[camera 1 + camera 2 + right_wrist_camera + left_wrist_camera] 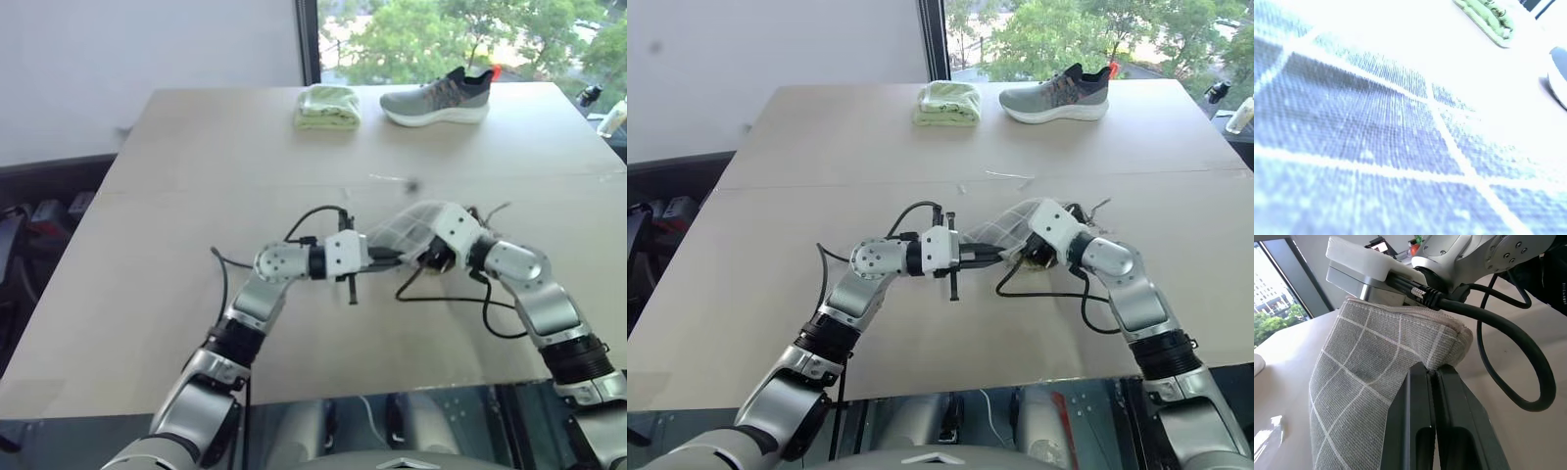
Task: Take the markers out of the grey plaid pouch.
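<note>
Two grippers meet at the pouch (404, 233), which is lifted off the table (176, 284) near its front middle, well short of the shoe (437, 100) and folded cloth (327, 107) at the far edge. The left gripper (1436, 373) is pinched tight on the pouch's edge, fingers (1415, 416) together. The right gripper (431, 257) sits against the pouch; I cannot tell how its fingers stand. Markers are hidden.

**Head pair high, wrist cameras tight on cloth**

Both eye views look forward and down over the desk (147, 294), sharing the far shoe (436, 98) and folded cloth (946, 103). Each wrist view sits right against the grey plaid pouch (1361, 382), close in.
</note>
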